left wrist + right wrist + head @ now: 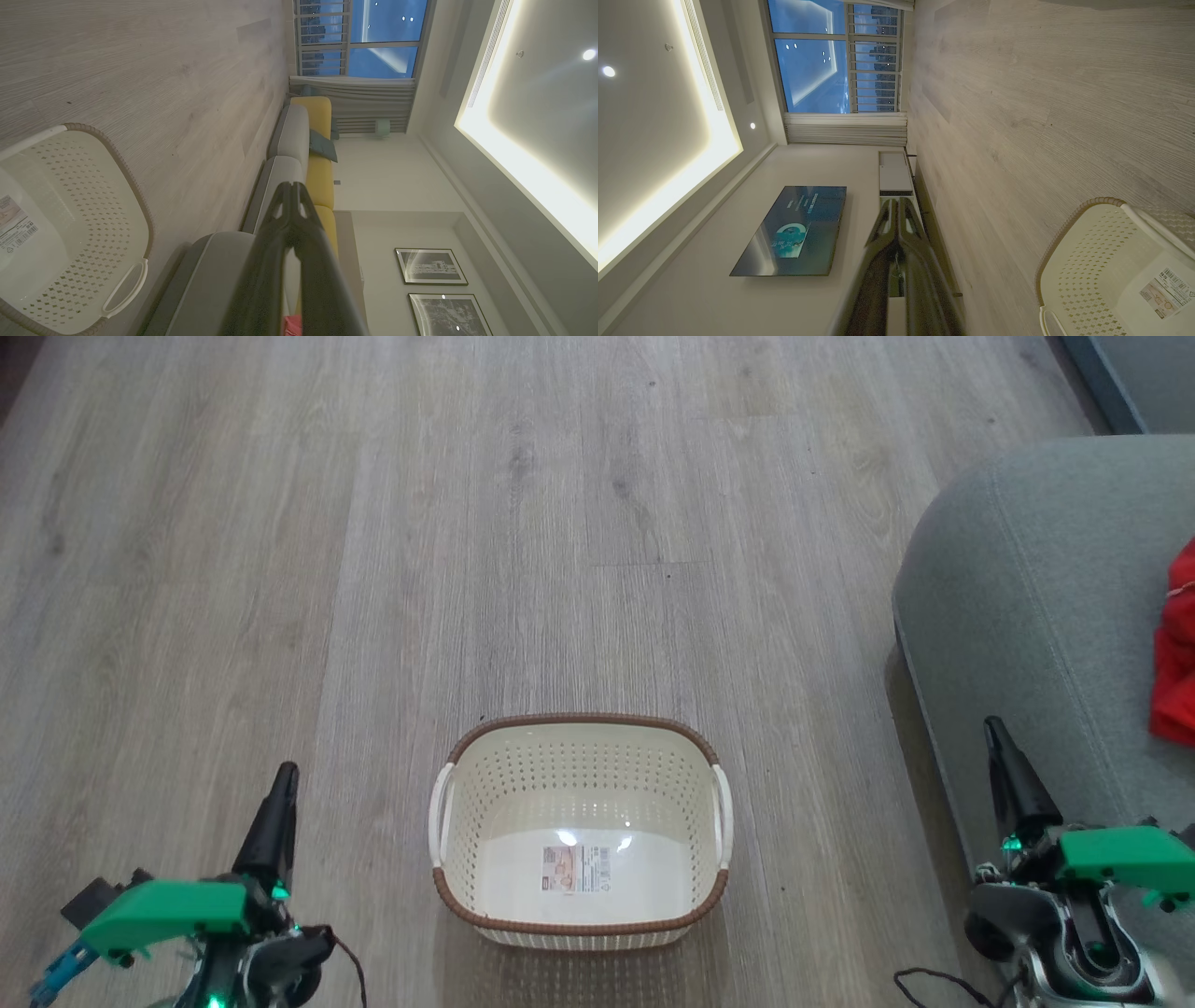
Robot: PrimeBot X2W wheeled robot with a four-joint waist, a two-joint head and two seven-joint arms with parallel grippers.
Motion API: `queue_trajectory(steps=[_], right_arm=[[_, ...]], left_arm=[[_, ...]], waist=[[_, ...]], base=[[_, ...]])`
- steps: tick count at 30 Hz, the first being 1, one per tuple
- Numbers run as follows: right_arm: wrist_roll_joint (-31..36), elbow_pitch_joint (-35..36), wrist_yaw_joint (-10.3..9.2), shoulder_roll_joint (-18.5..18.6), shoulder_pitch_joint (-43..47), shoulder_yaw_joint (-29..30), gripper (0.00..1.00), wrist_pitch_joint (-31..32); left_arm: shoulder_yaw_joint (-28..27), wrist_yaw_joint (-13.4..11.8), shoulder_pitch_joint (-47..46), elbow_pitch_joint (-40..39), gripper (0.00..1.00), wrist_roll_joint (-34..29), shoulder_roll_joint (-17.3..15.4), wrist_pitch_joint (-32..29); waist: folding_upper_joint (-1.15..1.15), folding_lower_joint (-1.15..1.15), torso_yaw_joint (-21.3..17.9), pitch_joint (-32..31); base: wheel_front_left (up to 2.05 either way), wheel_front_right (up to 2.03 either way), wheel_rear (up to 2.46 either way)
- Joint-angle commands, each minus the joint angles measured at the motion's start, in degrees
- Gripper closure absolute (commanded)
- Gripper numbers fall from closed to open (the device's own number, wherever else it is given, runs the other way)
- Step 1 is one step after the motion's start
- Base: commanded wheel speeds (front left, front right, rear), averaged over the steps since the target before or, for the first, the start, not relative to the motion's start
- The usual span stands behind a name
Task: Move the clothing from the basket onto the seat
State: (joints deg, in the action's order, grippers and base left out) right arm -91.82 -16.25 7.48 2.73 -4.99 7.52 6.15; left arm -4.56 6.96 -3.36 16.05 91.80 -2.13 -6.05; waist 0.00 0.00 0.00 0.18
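The cream basket (pixel 581 737) with a brown rim stands on the wooden floor at the bottom centre, nothing inside but a sticker on its bottom. It shows too in the left wrist view (pixel 117 186) and right wrist view (pixel 1087 261). The grey-green seat (pixel 1018 607) rises at the right. Red clothing (pixel 1176 653) lies on it at the frame's right edge, and a red scrap (pixel 293 325) peeks beside the fingers in the left wrist view. My left gripper (pixel 286 775) is shut, left of the basket, holding nothing. My right gripper (pixel 994 726) is shut, at the seat's front edge, holding nothing.
Bare wood floor (pixel 523 523) stretches ahead of the basket. A long sofa with yellow cushions (pixel 320 140) runs toward a window. A wall-mounted screen (pixel 794 231) and a low cabinet (pixel 894 172) stand on the opposite side.
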Motion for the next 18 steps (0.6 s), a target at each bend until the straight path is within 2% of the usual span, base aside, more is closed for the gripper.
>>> queue_trajectory(steps=[1, 18], right_arm=[[-0.35, 2.23, 0.01, 0.15, -1.2, -1.0, 1.0, 0.34], [-0.35, 2.23, 0.01, 0.15, -1.2, -1.01, 1.0, 0.34]], left_arm=[[-1.95, 0.53, -2.83, -2.0, 1.0, 0.38, -0.75, -0.43], [-1.95, 0.53, -2.83, -2.0, 1.0, 0.38, -0.75, -0.43]], waist=[[0.0, 0.0, 0.0, 0.0], [0.0, 0.0, 0.0, 0.0]], base=[[0.0, 0.0, 0.0], [0.0, 0.0, 0.0]])
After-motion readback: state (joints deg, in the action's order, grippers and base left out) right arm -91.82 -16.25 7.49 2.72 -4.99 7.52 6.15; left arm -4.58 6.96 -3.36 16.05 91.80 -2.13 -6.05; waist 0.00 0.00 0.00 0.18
